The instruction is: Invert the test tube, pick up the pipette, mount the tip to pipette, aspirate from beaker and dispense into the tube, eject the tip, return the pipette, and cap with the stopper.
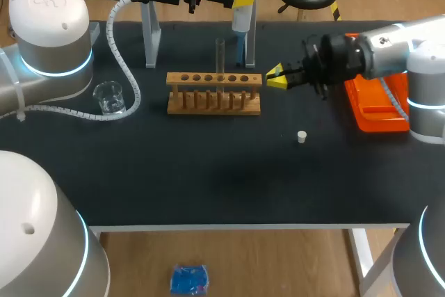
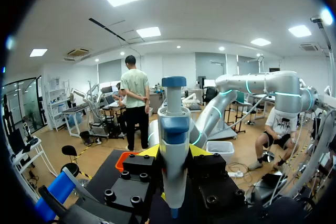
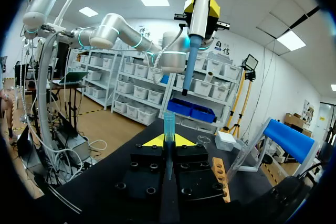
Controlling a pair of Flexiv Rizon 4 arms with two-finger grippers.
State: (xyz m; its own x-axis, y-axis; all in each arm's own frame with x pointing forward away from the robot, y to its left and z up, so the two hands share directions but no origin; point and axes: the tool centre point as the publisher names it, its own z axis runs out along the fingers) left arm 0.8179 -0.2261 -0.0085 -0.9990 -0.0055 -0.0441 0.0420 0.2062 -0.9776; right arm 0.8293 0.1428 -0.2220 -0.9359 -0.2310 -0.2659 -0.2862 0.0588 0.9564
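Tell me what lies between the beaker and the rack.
In the head view, only a white coiled hose passes between the beaker and the rack; nothing else stands there.

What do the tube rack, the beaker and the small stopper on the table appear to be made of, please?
The rack looks like pale matte wood: tan colour, drilled holes, dowel posts. The beaker seems clear glass or plastic; the dark tabletop shows through it. The stopper is matte off-white, perhaps rubber or plastic; too small to tell.

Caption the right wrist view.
Right gripper holds a translucent blue pipette tip upright; ahead and higher, left gripper grips the white-and-blue pipette.
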